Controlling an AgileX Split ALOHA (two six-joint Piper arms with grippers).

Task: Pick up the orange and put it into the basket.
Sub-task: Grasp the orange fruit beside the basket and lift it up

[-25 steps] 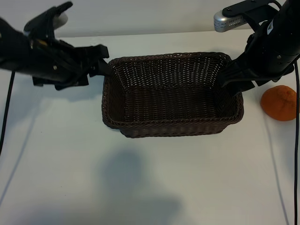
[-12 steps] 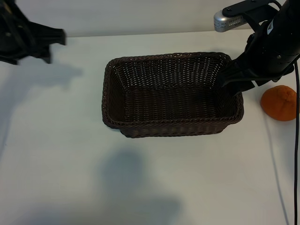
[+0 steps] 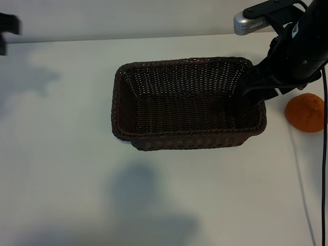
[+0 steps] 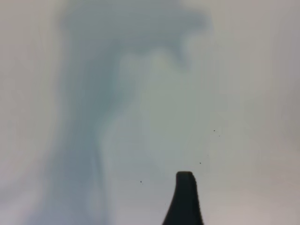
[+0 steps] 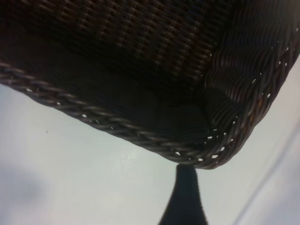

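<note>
The orange lies on the white table to the right of the basket, apart from it. The dark brown wicker basket stands mid-table with nothing inside. My right gripper hovers at the basket's right end, just left of the orange, open and holding nothing. In the right wrist view one dark finger points at the basket's braided corner. My left gripper is pulled back to the far left edge, open; its wrist view shows one finger over bare table.
The right arm's cable runs down the right edge past the orange. A silver camera housing sits on the right arm above the basket's far right corner. White table spreads in front of and left of the basket.
The left arm has drawn away from the basket's left end, leftward and almost out of the exterior view. The right arm, basket and orange have not moved.
</note>
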